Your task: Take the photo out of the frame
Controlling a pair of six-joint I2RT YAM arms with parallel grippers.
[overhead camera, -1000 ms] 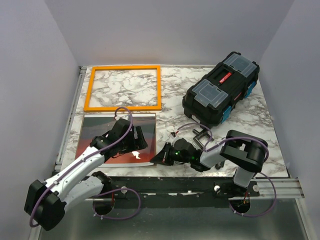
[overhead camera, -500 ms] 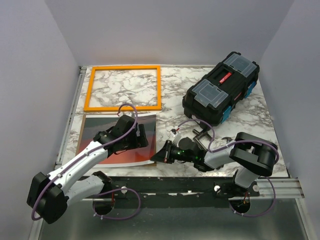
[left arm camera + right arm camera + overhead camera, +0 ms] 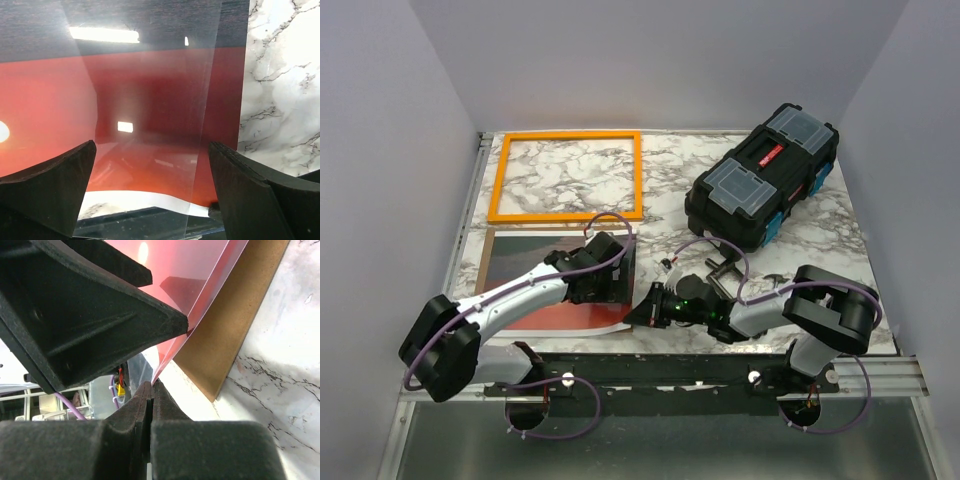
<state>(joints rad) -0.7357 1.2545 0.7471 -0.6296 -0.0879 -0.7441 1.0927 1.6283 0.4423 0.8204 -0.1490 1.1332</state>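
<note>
- Red-orange with a dark band along its far side, the photo (image 3: 515,262) lies flat on the marble table (image 3: 670,175), at about 8 o'clock from the table's middle in the top view. Its near edge runs beside the table's near edge.
- At the photo's 4 o'clock corner, the thin red sheet (image 3: 200,270) rises off the brown backing board (image 3: 225,340). The board shows bare beside the sheet and lies flat on the marble.
- Right gripper (image 3: 635,315): in its wrist view the jaws are pressed together on the thin lower edge of that lifted sheet (image 3: 152,382). The arm reaches in low from 3 o'clock.
- Left gripper (image 3: 607,288): it hangs over the right part of the photo, jaws spread wide. In its wrist view the two dark fingers (image 3: 50,190) stand well apart with nothing between them, and the red picture (image 3: 50,100) sits below, glossy with lamp reflections.
- The frame (image 3: 565,135), thin and bright orange, lies flat at 12 o'clock from the photo and just beside its far edge. Only marble shows inside it.
- The black toolbox (image 3: 760,185) sits at about 2 o'clock from the photo, well apart from it and from the frame.
</note>
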